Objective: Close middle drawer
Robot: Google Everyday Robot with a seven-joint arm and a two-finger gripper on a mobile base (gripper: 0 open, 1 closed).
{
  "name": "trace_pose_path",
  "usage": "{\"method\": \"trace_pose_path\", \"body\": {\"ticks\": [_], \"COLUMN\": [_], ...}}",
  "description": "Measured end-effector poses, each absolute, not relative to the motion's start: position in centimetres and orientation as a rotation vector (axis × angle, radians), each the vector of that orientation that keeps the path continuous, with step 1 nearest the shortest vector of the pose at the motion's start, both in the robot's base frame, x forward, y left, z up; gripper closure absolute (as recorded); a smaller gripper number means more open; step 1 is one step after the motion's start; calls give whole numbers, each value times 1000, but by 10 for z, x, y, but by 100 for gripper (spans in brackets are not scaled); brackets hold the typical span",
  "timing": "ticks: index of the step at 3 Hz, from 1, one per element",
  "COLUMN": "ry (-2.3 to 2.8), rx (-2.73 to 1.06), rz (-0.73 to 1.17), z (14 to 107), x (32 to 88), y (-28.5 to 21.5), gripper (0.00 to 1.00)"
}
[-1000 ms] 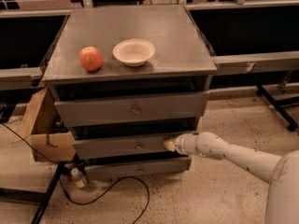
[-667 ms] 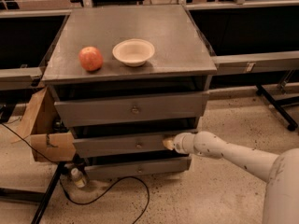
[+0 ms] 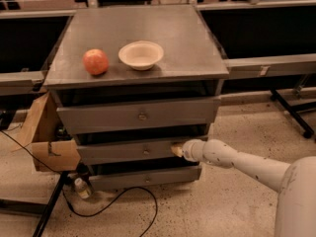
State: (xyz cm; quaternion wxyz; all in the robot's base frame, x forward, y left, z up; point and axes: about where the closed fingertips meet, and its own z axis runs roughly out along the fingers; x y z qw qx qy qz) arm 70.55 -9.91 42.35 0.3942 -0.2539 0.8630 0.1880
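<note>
The middle drawer (image 3: 123, 150) is the low grey front with a tiny knob, between the taller top drawer (image 3: 138, 115) and the lowest drawer (image 3: 143, 177) of the grey cabinet. It sits nearly flush, with a dark gap above it. My gripper (image 3: 176, 149) is at the end of my white arm (image 3: 237, 164), which reaches in from the lower right. Its tip touches the right part of the middle drawer's front.
On the cabinet top (image 3: 177, 43) lie a red apple (image 3: 95, 61) and a white bowl (image 3: 141, 55). An open cardboard box (image 3: 47, 137) stands at the cabinet's left. A small bottle (image 3: 81, 187), a black cable (image 3: 118, 201) and a black stand leg (image 3: 49, 209) are on the floor.
My gripper has shifted slightly left against the middle drawer's front. The drawer front looks about the same.
</note>
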Motion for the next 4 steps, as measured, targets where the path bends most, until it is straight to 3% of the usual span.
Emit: {"method": "trace_pose_path", "body": {"ticks": [4], "ry": [2187], "rx": [-527], "rz": [463], "z": [428], "x": [706], "y": [-127], "gripper": [100]}}
